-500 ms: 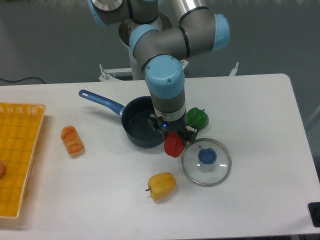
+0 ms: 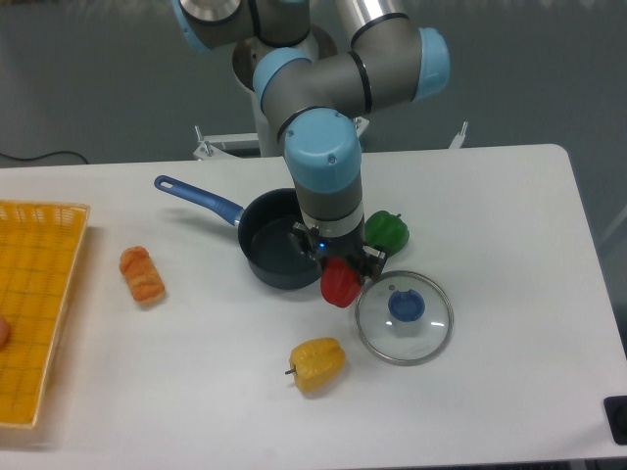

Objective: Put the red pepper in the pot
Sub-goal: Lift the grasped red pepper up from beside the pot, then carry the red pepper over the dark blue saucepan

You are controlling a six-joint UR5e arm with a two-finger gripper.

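Note:
The red pepper [image 2: 340,284] is small and glossy, just right of the pot's front rim. My gripper [image 2: 342,266] points straight down and is shut on the red pepper, its fingers mostly hidden by the wrist. I cannot tell if the pepper touches the table. The pot [image 2: 269,252] is a dark navy saucepan with a long blue handle [image 2: 198,199] pointing back left; it sits just left of the gripper and looks empty.
A green pepper [image 2: 387,231] lies behind the gripper to the right. A glass lid with a blue knob [image 2: 405,317] lies front right. A yellow pepper [image 2: 316,363] lies in front. An orange item [image 2: 142,274] and a yellow basket [image 2: 34,311] are at left.
Nothing has visibly changed.

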